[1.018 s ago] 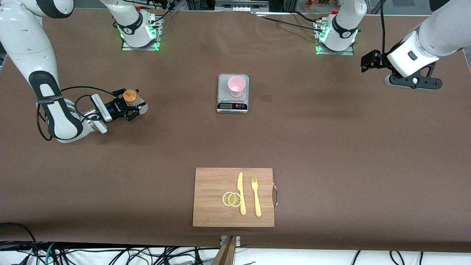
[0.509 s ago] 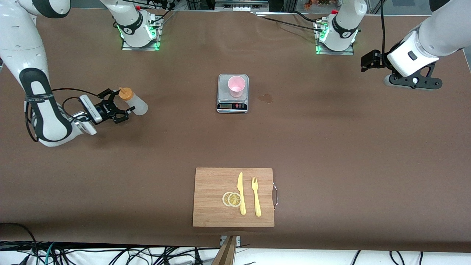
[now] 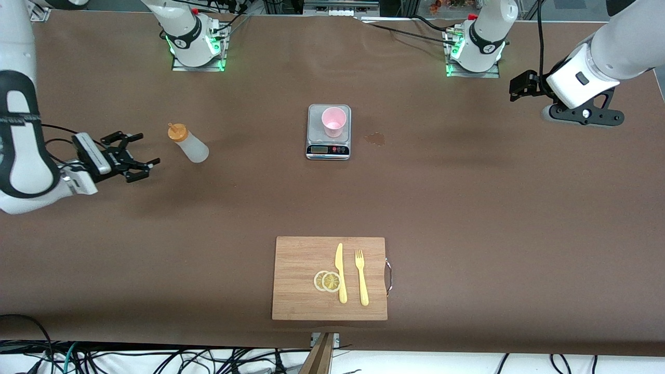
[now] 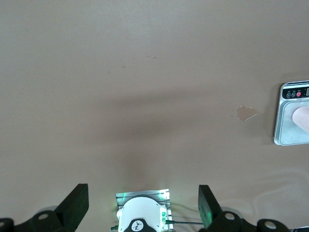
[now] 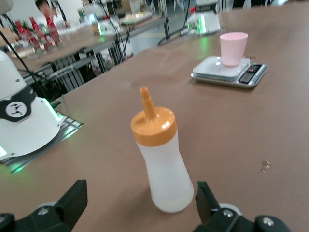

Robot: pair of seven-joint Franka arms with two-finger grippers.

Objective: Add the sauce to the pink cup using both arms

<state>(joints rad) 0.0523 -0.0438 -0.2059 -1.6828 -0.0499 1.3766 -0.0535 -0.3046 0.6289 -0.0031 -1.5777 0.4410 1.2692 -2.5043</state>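
The sauce bottle [image 3: 188, 144], whitish with an orange nozzle cap, stands upright on the brown table toward the right arm's end. My right gripper [image 3: 147, 153] is open beside it, a short gap away on the right arm's side, and holds nothing. In the right wrist view the bottle [image 5: 163, 162] stands just ahead of the open right gripper [image 5: 140, 193]. The pink cup [image 3: 333, 120] sits on a steel scale [image 3: 328, 145] at mid table. My left gripper [image 3: 522, 85] waits open and empty, raised over the left arm's end of the table.
A wooden cutting board [image 3: 301, 291] lies near the front edge with a yellow knife [image 3: 340, 272], a fork [image 3: 361, 278] and lemon slices [image 3: 327, 281]. A small stain [image 3: 375, 138] marks the table beside the scale. The arm bases [image 3: 196, 44] stand along the far edge.
My right gripper opened, let go of the sauce bottle and drew back toward the right arm's end of the table. The bottle stays standing. The left arm has not moved.
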